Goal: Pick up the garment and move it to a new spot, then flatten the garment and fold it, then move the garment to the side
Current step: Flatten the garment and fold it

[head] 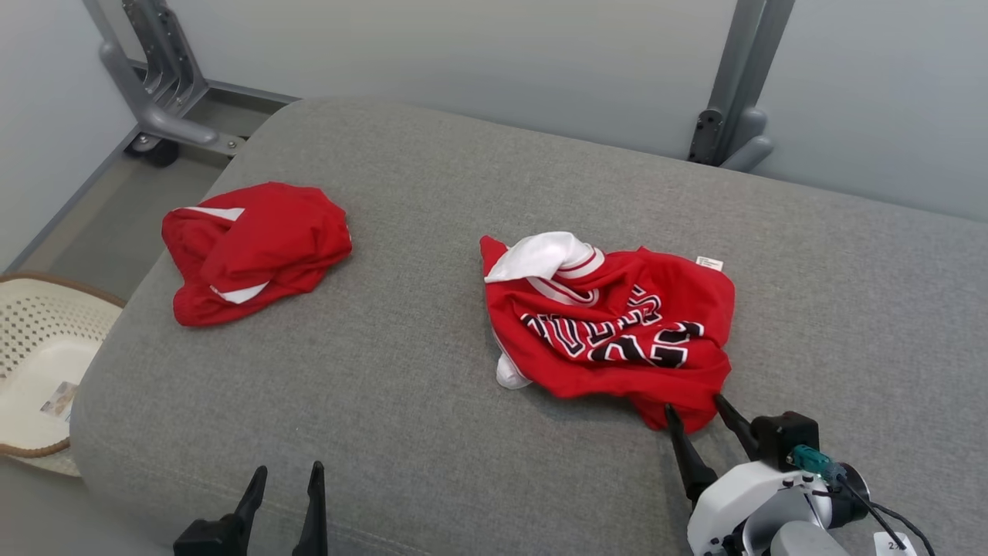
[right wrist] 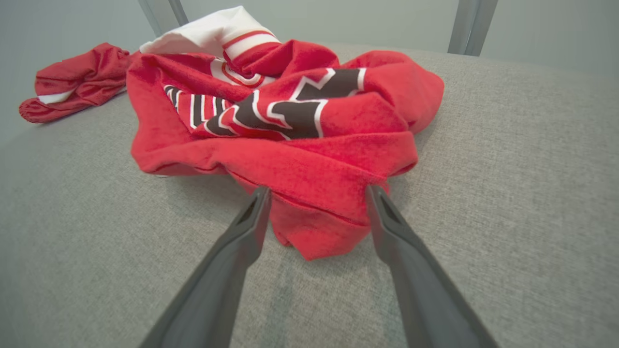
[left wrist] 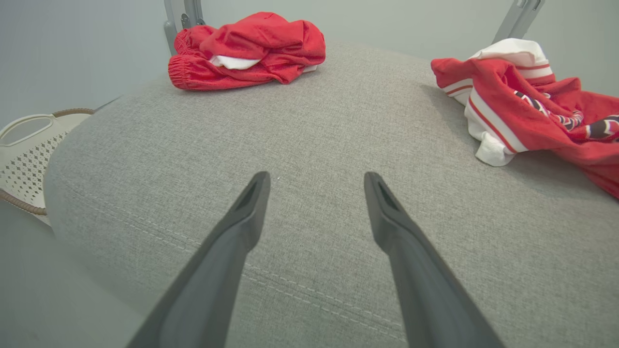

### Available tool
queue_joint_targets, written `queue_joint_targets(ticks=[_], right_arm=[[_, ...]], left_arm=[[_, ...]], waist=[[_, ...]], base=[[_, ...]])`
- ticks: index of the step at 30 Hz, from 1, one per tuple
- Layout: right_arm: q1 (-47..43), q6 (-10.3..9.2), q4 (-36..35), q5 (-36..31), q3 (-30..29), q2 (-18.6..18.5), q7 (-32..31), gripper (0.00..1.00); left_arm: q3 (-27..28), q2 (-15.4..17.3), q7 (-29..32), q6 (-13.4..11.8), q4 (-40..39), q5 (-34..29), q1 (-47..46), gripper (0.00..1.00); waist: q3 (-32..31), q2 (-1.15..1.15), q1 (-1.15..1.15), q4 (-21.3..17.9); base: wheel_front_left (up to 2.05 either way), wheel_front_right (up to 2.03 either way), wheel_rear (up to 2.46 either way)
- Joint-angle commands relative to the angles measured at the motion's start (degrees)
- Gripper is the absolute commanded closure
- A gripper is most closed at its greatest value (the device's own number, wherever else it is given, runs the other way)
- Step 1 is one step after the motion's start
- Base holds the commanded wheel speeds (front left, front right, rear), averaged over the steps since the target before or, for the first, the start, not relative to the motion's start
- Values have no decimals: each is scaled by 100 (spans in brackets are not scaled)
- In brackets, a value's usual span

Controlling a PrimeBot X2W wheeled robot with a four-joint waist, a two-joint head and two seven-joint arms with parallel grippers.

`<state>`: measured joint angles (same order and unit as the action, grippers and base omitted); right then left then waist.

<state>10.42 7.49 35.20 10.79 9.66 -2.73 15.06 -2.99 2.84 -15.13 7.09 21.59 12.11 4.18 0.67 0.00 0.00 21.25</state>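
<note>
Right claw [head: 695, 404]: fingers apart, straddling the nearest corner of the red jersey [head: 617, 324], fabric between them but not pinched.
Left claw [head: 289, 467]: fingers apart, holding nothing, over the near edge of the grey cushion [head: 432, 193].
Jersey: crumpled heap at cushion centre-right; long axis runs from the white-trimmed end at far left to the red corner at near right by the right claw; black-and-white lettering faces up, inverted in the head view.
Red shorts [head: 255, 247]: bunched, far left, well apart.
Cream perforated basket [head: 38, 347]: beside the cushion's left end.
</note>
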Motion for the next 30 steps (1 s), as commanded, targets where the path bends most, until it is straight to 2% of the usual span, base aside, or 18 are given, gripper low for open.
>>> queue_joint_targets(ticks=[1, 11, 12, 13, 14, 19, 24, 30], right_arm=[[48, 0, 53, -33, -78, -33, 18, 0], [28, 0, 171, 40, -289, -29, 18, 0], [61, 0, 156, 103, -274, -29, 18, 49], [102, -1, 112, 114, -280, -31, 18, 84], [126, -1, 66, 129, -295, -30, 18, 100], [123, -1, -232, 105, -408, -29, 18, 100], [93, -1, -815, 24, -657, -31, 18, 100], [305, -1, -1753, -628, -1117, -81, 18, 100]], left_arm=[[-17, 13, -1, 19, -32, 65, -116, 0], [-166, 12, -2, 33, -44, 136, -249, 0], [-171, 12, -2, 35, -58, 138, -272, 0], [-178, 12, -2, 32, -70, 142, -291, 0], [-185, 12, -2, 31, -82, 153, -295, 0], [-174, 13, -2, 34, -114, 179, -285, 0], [-151, 13, -2, 34, -69, 213, -158, 0], [-227, 13, -2, 31, 41, 297, -12, 0]], waist=[[188, 0, 0, 179], [340, 0, 0, 129], [355, 0, 0, 122], [370, 0, 0, 114], [383, 0, 0, 104], [388, 0, 0, 40], [261, 0, 0, -101], [-20, 0, 0, -249]], base=[[0, 0, 0], [0, 0, 0], [0, 0, 0], [0, 0, 0], [0, 0, 0], [0, 0, 0], [0, 0, 0], [0, 0, 0]])
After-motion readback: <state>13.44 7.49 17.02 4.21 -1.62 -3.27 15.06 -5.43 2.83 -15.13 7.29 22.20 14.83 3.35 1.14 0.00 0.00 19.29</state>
